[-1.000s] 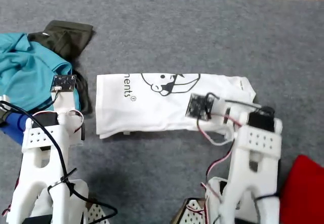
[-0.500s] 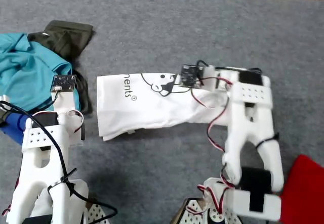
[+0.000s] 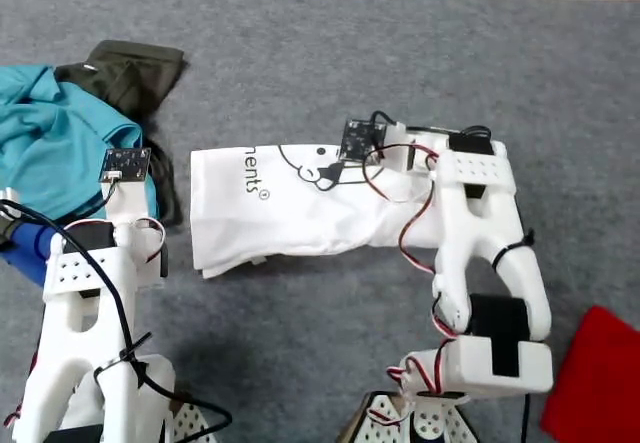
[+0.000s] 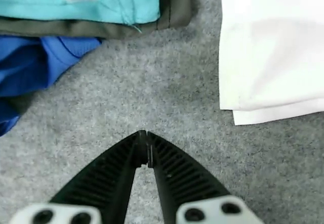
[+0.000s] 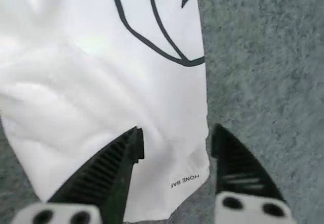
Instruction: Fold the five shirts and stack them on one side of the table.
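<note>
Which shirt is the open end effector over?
The white shirt, spread mid-table beneath the right end effector. The teal shirt, olive shirt and blue shirt are heaped at one side; the red shirt lies at the other edge.

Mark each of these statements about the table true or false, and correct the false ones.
1. The left hand is shut and empty above bare table. True.
2. The right hand is shut on the red shirt. False: it is open, its fingers either side of an edge of the white shirt. The red shirt lies apart, by the table's near edge.
3. The white shirt bears a black line drawing. True.
4. The teal shirt lies on top of the white shirt. False: it lies apart from it, on the left arm's side of the table.
</note>
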`<action>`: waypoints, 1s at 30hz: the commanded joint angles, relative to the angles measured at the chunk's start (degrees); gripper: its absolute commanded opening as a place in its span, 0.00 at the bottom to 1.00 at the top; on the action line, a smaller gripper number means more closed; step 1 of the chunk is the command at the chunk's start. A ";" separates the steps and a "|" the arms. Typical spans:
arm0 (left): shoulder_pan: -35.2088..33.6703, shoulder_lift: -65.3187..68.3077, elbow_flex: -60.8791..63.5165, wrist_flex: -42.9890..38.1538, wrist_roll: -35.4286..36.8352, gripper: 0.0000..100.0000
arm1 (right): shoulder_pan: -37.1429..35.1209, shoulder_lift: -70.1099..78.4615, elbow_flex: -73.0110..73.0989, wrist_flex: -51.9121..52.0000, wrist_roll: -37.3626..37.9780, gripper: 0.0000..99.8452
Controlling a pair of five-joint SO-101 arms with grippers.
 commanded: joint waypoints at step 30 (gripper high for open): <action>10.73 46.46 -48.88 17.49 21.80 0.18 | 16.75 11.38 -7.78 -14.15 -54.95 0.00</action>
